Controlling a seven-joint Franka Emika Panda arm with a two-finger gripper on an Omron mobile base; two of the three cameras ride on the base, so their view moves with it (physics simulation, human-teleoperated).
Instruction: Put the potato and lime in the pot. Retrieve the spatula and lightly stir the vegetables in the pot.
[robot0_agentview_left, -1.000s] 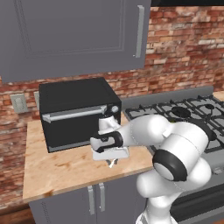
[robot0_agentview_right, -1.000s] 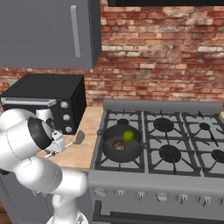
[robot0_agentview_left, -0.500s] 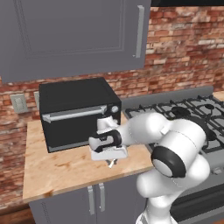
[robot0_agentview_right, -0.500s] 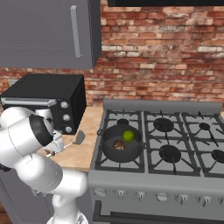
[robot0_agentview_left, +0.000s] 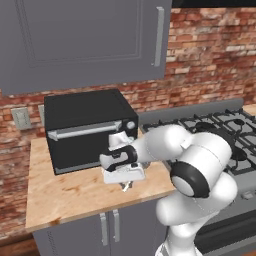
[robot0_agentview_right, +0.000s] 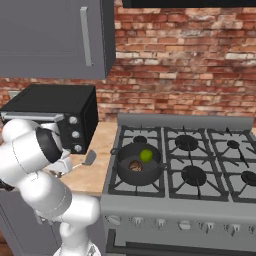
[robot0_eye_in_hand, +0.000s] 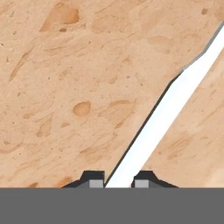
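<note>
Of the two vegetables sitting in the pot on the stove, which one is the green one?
The lime, the round bright green ball toward the back right of the pot. The other one, the potato, is a dark brown mottled lump in front and left of it.

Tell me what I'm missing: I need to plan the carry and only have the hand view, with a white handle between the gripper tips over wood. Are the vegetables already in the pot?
Observer: Yes. In the right base view the lime and the potato both lie inside the pot.
Operator: Where is the pot from the gripper?
Observer: On the stove's front left burner, just past the counter edge, with the gripper over the counter.
Operator: Which way does the head point?
Observer: The spatula's grey head points toward the stove, in front of the toaster oven.
</note>
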